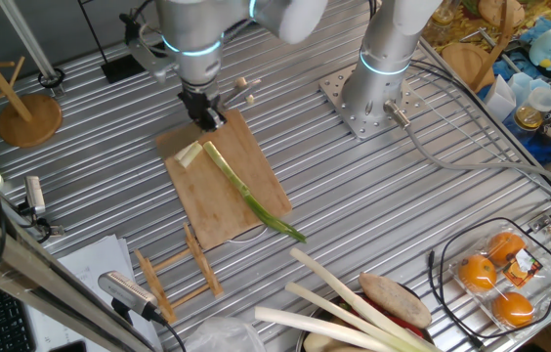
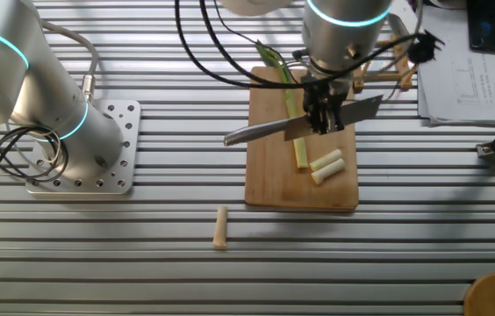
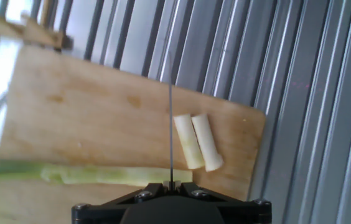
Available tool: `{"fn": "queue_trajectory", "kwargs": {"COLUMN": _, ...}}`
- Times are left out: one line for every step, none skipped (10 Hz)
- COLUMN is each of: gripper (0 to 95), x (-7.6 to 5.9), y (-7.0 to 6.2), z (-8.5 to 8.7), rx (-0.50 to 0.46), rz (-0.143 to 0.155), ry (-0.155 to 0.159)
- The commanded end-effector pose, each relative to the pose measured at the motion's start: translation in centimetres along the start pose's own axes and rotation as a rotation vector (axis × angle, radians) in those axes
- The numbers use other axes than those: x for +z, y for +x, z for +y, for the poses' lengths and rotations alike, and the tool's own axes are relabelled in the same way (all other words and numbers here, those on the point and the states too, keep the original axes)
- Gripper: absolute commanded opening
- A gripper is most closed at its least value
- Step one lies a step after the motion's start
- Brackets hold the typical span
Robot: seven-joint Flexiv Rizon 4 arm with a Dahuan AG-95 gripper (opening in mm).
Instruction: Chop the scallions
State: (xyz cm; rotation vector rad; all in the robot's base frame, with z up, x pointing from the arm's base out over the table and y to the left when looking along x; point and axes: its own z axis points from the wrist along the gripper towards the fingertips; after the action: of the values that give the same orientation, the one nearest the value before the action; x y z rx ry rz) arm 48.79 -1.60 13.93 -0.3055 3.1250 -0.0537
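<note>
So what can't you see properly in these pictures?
- Whether the knife touches the scallion: the hand view shows only its thin edge, and in one fixed view the arm covers it.
- The gripper fingers' grip on the knife: too small and dark in both fixed views.
- The scallion's leaf end: cut off by the left edge in the hand view.
</note>
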Motion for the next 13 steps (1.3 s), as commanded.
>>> {"fn": "queue_trajectory", "kwargs": {"gripper": 0.0, "x": 0.6, "y": -2.4, "z": 1.5, "rx": 0.082, "rz": 0.041, "ry": -0.047}}
{"fn": "queue_trajectory", "kwargs": {"gripper": 0.0, "x": 0.7, "y": -2.9, "z": 2.2, "rx": 0.087, "rz": 0.065, "ry": -0.055}}
{"fn": "queue_trajectory", "kwargs": {"gripper": 0.0, "x": 1.2, "y": -3.2, "z": 2.8, "rx": 0.092, "rz": 0.083, "ry": -0.055}}
{"fn": "queue_trajectory", "kwargs": {"gripper": 0.0, "x": 1.7, "y": -3.2, "z": 3.0, "rx": 0.08, "rz": 0.093, "ry": -0.039}}
{"fn": "queue_trajectory", "kwargs": {"gripper": 0.0, "x": 2.3, "y": -3.1, "z": 2.8, "rx": 0.075, "rz": 0.085, "ry": -0.054}}
{"fn": "queue_trajectory", "kwargs": {"gripper": 0.0, "x": 2.9, "y": -2.9, "z": 2.7, "rx": 0.064, "rz": 0.096, "ry": -0.054}}
{"fn": "queue_trajectory", "kwargs": {"gripper": 0.0, "x": 3.5, "y": -2.5, "z": 2.8, "rx": 0.061, "rz": 0.099, "ry": -0.051}}
{"fn": "queue_trajectory", "kwargs": {"gripper": 0.0, "x": 4.3, "y": -1.9, "z": 3.1, "rx": 0.058, "rz": 0.102, "ry": -0.053}}
{"fn": "queue_trajectory", "kwargs": {"gripper": 0.0, "x": 4.9, "y": -1.4, "z": 3.3, "rx": 0.055, "rz": 0.101, "ry": -0.052}}
{"fn": "queue_trajectory", "kwargs": {"gripper": 0.0, "x": 5.2, "y": -0.9, "z": 3.3, "rx": 0.053, "rz": 0.103, "ry": -0.046}}
{"fn": "queue_trajectory", "kwargs": {"gripper": 0.0, "x": 5.5, "y": -0.5, "z": 3.2, "rx": 0.052, "rz": 0.103, "ry": -0.047}}
{"fn": "queue_trajectory", "kwargs": {"gripper": 0.0, "x": 5.5, "y": -0.5, "z": 3.2, "rx": 0.049, "rz": 0.104, "ry": -0.052}}
{"fn": "queue_trajectory", "kwargs": {"gripper": 0.0, "x": 5.5, "y": -0.5, "z": 3.2, "rx": 0.047, "rz": 0.107, "ry": -0.054}}
